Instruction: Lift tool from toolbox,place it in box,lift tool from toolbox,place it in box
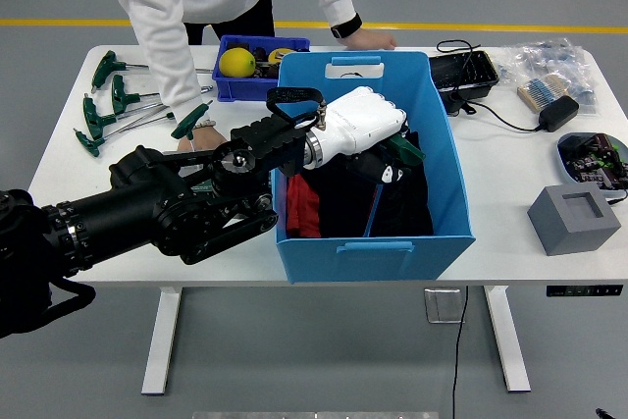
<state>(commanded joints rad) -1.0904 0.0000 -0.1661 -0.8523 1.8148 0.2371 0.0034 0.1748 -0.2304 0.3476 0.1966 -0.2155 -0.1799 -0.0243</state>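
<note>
My left hand (378,144), white with a black arm, reaches in from the left into the blue box (449,176). Its fingers are shut on a green T-handle tool (403,150). The tool's thin shaft (374,211) slants down onto the black and red cloth (306,211) lying in the box. More green T-handle tools (106,93) lie at the table's far left. A person stands at the far side. One of their hands (371,41) rests on the table behind the box; the other (202,134) is near a green tool (190,121).
A small blue bin (247,58) with a yellow ball stands behind the box. To the right are a black tray (463,72), a bag of parts (551,68), a black charger (555,113) with its cable, a round device (593,156) and a grey block (574,219).
</note>
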